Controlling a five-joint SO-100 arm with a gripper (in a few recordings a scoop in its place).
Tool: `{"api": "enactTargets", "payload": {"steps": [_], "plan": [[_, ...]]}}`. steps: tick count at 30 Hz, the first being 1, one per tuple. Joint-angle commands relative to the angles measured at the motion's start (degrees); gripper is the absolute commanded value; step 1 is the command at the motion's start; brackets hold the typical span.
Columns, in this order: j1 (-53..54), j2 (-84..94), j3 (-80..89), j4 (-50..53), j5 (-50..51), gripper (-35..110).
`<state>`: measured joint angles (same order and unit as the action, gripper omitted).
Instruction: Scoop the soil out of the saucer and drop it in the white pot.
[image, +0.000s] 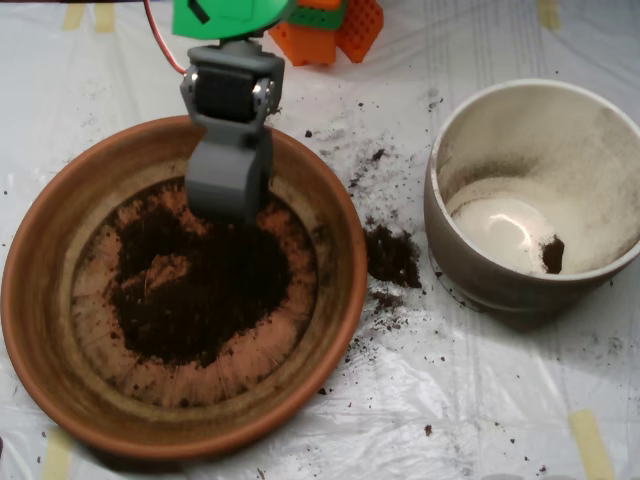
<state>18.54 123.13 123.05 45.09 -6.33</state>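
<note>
Farthest left of the hand lies the outer rim of the saucer (30, 300), a wide terracotta dish whose bowl spreads left, right and below the hand. Inside it, directly under and below the hand's tip, the soil (200, 280) sits in a dark, crumbly patch over the middle of the dish, with a bare orange spot showing through just left of centre and a ring of stained bottom around it.

The hand (228, 195), a grey scoop hung from a dark joint block and a green arm piece (225, 18) at the top edge, points down into the upper part of the saucer. Its lower edge touches the top margin of the soil patch. Its shells look drawn together into one rounded body with no gap seen from above, so it appears clenched; what it holds inside is hidden.

Above and right of the hand an orange block (335, 30) sits on the table (500, 400), which is covered in clear plastic sheeting. Right of the hand, just past the saucer's rim, spilled soil (392, 255) lies in a small heap with crumbs scattered around it.

Well to the right stands the white pot (470, 240), apart from the saucer, its inside dusty, with one small dark clump (552, 255) on its bottom.
</note>
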Motion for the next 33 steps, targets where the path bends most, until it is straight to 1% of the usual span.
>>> {"api": "enactTargets", "payload": {"steps": [1,9,21,26,32,33], "plan": [[-3.25,5.71,-8.96,4.31,-0.18,-1],[-12.3,1.32,-25.05,14.85,0.79,-1],[-31.82,-20.48,-55.81,31.38,-2.46,-1],[-40.34,-25.31,-57.39,33.4,-5.54,-1],[-46.49,-26.54,-54.49,33.75,-7.65,0],[-47.11,-26.46,-54.23,34.01,-7.12,3]]}}
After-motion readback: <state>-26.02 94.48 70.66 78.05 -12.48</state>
